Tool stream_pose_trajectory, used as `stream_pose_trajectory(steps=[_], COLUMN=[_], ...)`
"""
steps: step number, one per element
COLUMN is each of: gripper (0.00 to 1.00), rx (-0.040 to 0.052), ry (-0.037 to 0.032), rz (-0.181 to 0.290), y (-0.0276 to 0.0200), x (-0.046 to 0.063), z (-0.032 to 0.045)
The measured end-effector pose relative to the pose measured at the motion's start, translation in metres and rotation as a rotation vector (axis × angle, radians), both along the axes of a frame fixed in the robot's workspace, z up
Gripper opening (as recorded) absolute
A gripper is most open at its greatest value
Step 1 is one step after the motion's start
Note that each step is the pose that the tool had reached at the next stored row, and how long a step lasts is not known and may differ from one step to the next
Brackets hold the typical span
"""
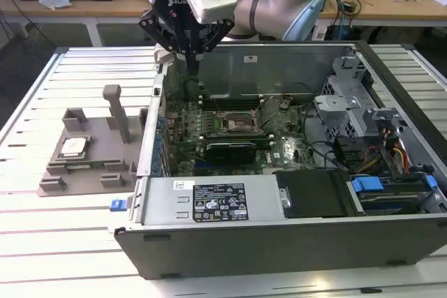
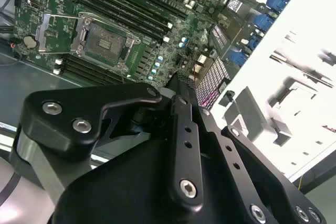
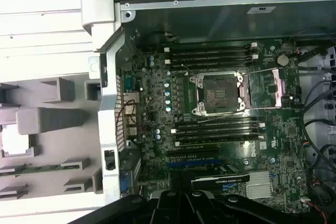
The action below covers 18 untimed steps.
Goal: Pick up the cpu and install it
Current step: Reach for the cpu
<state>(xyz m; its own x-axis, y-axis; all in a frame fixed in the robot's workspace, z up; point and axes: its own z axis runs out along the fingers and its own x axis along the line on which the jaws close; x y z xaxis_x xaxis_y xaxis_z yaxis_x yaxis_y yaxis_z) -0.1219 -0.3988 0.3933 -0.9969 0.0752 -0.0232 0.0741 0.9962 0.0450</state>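
The cpu, a small square chip with a shiny metal top, lies flat in a pocket of the grey fixture plate at the exterior view's left, outside the computer case. In the first wrist view it is a pale square on that plate. My gripper hangs above the case's rear left corner, well away from the cpu, its fingers drawn together with nothing between them. The motherboard socket stands open and bare in both wrist views, its metal lid swung aside.
The open computer case lies on a slatted metal table. A tall grey post rises from the fixture plate near the case wall. Memory slots, a graphics card, cables and a drive cage surround the socket.
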Motion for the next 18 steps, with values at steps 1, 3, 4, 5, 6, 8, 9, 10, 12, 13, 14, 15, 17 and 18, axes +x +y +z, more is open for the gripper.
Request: stream_pose_trajectory(steps=[1, 3, 4, 5, 6, 8, 9, 10, 12, 13, 14, 15, 17, 18], gripper=[0.11, 0.11, 0.11, 0.11, 0.11, 0.11, 0.11, 0.11, 0.11, 0.11, 0.11, 0.11, 0.11, 0.11], rx=[0.0001, 0.0, 0.0001, 0.0, 0.0, 0.0, 0.0001, 0.0001, 0.0001, 0.0001, 0.0, 0.0001, 0.0001, 0.0], ry=[0.0, 0.0, 0.0, 0.0, 0.0, 0.0, -0.0001, -0.0001, 0.0, -0.0001, 0.0, -0.0001, -0.0001, 0.0], rz=[0.0, 0.0, 0.0, 0.0, 0.0, 0.0, 0.0, 0.0, 0.0, 0.0, 0.0, 0.0, 0.0, 0.0], y=[0.0, 0.0, 0.0, 0.0, 0.0, 0.0, 0.0, 0.0, 0.0, 0.0, 0.0, 0.0, 0.0, 0.0], x=[0.0, 0.0, 0.0, 0.0, 0.0, 0.0, -0.001, -0.003, -0.006, -0.009, -0.012, -0.015, -0.025, -0.031], z=[0.0, 0.0, 0.0, 0.0, 0.0, 0.0, -0.0001, 0.0, 0.0, 0.0, 0.0, 0.0, 0.0, 0.0])
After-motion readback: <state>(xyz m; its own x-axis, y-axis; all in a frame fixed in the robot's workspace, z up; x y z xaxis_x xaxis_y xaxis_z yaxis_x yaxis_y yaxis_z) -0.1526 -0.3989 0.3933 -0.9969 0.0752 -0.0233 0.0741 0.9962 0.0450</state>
